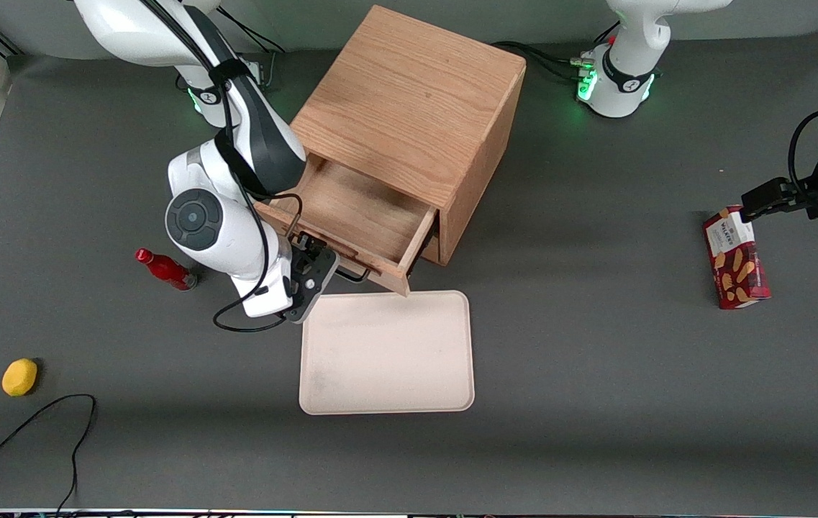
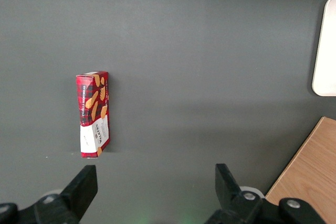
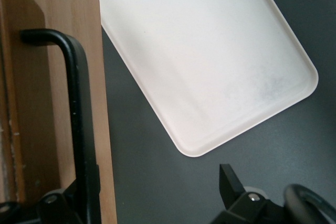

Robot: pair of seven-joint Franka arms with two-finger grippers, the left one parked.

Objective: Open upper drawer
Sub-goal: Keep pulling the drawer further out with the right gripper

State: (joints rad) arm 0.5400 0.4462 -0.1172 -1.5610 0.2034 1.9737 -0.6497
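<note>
The light oak cabinet (image 1: 409, 101) stands mid-table. Its upper drawer (image 1: 358, 212) is pulled well out, showing its shallow wooden tray. The lower drawer is hidden beneath it. The thin black bar handle (image 1: 355, 275) runs along the drawer's oak front (image 3: 47, 103). My gripper (image 1: 311, 262) is in front of the drawer, at the handle's end nearer the working arm. In the right wrist view the gripper (image 3: 155, 192) is open. One finger sits by the handle (image 3: 79, 103) and the other finger (image 3: 228, 182) hangs over bare table. Nothing is held.
A cream tray (image 1: 387, 352) lies flat just in front of the open drawer, nearer the front camera; it also shows in the right wrist view (image 3: 210, 61). A red bottle (image 1: 164, 269), a yellow fruit (image 1: 19, 377) and a black cable (image 1: 34, 424) lie toward the working arm's end. A red biscuit box (image 1: 736, 257) lies toward the parked arm's end.
</note>
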